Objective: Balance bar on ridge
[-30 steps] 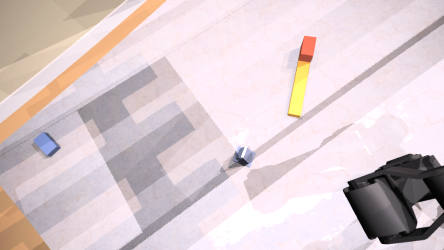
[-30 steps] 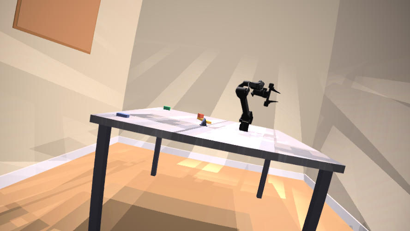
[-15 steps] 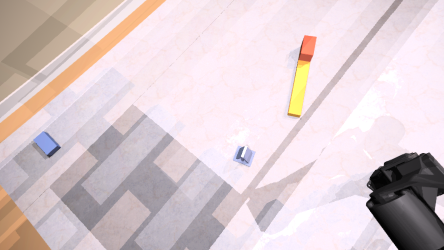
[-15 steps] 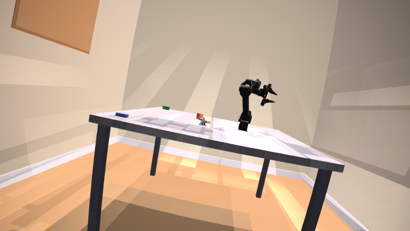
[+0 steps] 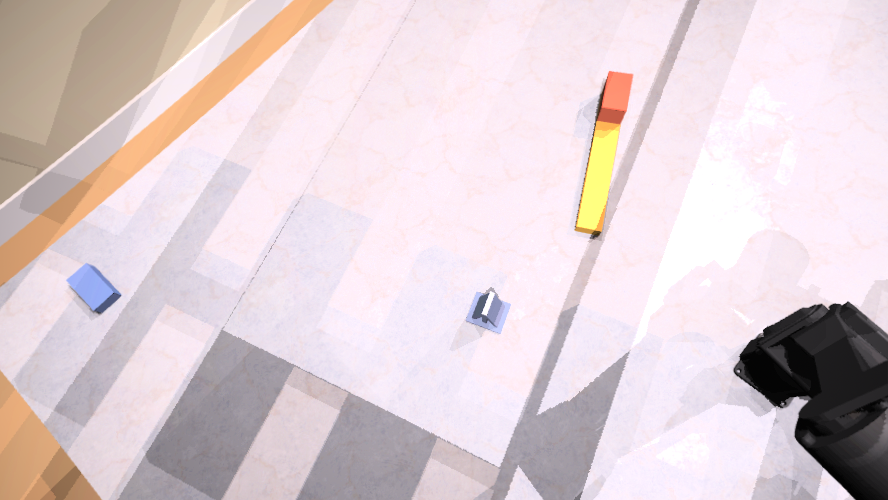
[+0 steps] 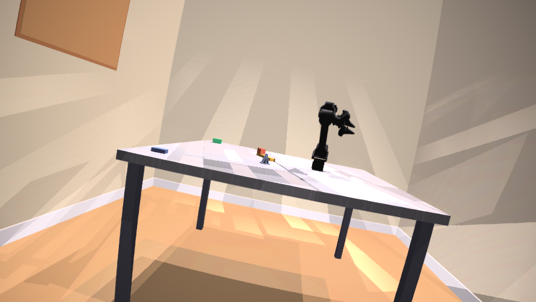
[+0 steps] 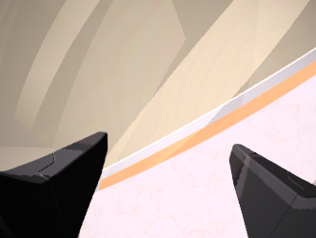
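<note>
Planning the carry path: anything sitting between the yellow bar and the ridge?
No object shows between the yellow bar and the ridge in the top view, just bare tabletop.

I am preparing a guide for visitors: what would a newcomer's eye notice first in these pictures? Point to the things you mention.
Probably the yellow bar (image 5: pixel 599 177) (image 6: pixel 271 159) with a red block (image 5: pixel 617 93) (image 6: pixel 261 150) at one end, lying beside the small ridge (image 5: pixel 488 310) (image 6: pixel 265 160). Next, the black arm (image 6: pixel 323 136) standing on the table (image 6: pixel 285 188), its fingers open and raised.
</note>
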{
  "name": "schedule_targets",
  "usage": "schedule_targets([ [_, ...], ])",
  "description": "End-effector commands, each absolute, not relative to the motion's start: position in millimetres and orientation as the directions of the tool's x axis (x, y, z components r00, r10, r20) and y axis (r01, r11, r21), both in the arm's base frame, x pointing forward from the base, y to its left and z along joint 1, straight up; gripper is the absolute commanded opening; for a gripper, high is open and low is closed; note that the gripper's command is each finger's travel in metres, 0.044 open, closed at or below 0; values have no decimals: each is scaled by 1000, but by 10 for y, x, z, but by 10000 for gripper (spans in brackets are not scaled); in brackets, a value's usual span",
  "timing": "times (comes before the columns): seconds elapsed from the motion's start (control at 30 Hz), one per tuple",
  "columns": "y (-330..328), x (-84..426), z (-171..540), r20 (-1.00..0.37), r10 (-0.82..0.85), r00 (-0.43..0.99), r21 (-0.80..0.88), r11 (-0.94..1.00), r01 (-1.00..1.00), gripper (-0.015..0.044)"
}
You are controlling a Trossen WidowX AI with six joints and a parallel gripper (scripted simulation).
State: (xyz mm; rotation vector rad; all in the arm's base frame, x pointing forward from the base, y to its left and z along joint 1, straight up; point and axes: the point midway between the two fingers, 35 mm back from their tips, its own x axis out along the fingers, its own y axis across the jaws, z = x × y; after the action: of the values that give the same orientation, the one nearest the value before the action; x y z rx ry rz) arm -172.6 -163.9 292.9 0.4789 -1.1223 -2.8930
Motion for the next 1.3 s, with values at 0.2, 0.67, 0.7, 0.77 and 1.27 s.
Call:
schedule_targets([
  [0.2,-2013,-1492,2855,-357,-256,-898,389,-915,107,315],
  [0.67,-2463,-1031,2721,-467,-427,-775,-23,-870,493,315],
  [0.7,-2491,-993,2711,-475,-437,-764,-51,-853,519,315],
  [0.77,-2544,-916,2690,-490,-456,-743,-107,-814,571,315],
  [1.27,-2815,-345,2555,-598,-557,-576,-406,-409,817,315],
])
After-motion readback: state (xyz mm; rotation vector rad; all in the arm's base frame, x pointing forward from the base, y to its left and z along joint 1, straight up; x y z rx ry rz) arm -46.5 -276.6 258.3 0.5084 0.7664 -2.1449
